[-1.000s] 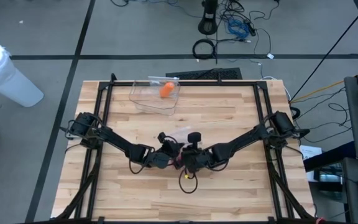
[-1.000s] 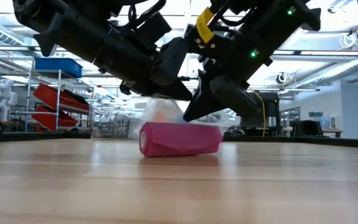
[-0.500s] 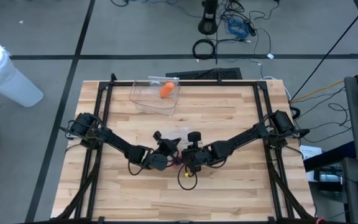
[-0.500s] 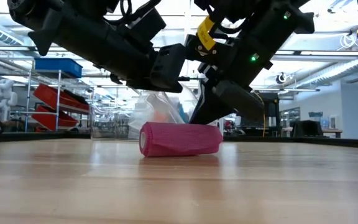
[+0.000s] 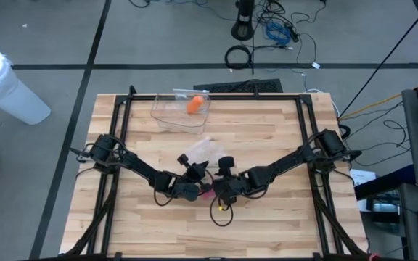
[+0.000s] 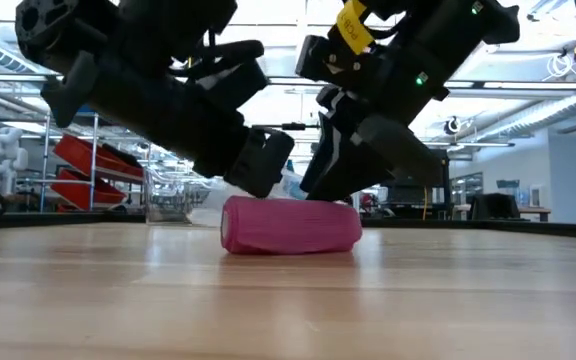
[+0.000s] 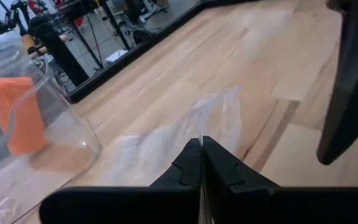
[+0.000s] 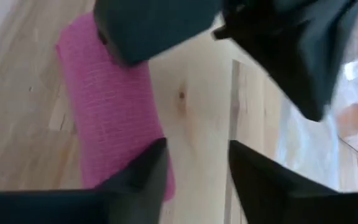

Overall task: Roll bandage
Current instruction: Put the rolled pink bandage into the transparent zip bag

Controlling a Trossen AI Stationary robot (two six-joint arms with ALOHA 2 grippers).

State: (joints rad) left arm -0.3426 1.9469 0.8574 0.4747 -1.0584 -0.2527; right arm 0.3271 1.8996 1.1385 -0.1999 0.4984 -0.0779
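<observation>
Two end effectors crowd the pink bandage roll [image 6: 290, 224] lying mid-surface [image 5: 281, 138]: the right end effector [image 8: 194, 168], fingers spread, looks freed to regrip; the left end effector [image 7: 201, 163], pressed together, points at the clear plastic wrapper.

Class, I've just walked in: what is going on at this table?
Two robot arms meet over a pink bandage roll lying on its side on the wooden table. The right gripper is open right beside the roll, not holding it. The left gripper is shut, pointing at a clear plastic wrapper. A clear tub with an orange item sits farther back.
</observation>
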